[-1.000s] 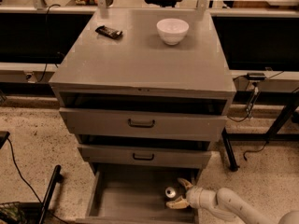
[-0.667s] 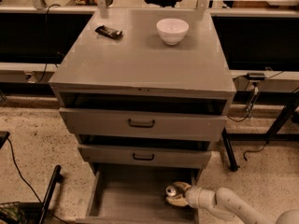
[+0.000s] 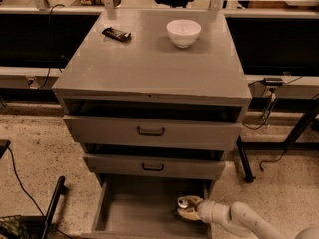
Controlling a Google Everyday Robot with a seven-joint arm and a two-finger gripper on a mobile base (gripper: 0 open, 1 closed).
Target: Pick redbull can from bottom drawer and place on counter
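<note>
The redbull can [image 3: 184, 202] stands in the right part of the bottom drawer [image 3: 117, 218], which is pulled out; only its shiny silver top and a little of its body show. My gripper [image 3: 188, 212] reaches in from the lower right on its white arm [image 3: 239, 218]. Its tan fingers [image 3: 189, 215] are closing around the can's body just under the top. The counter [image 3: 149, 59] is the flat grey top of the cabinet, well above the gripper.
A white bowl [image 3: 184, 32] and a flat black wrapped bar [image 3: 116, 34] lie at the back of the counter. The two upper drawers [image 3: 151, 131] stand slightly open above the bottom drawer. A black pole [image 3: 52, 205] and cables lie on the floor at the left.
The fingers have drawn in around the can; one that stuck up beside it a second ago now lies against it. The can has barely moved.
</note>
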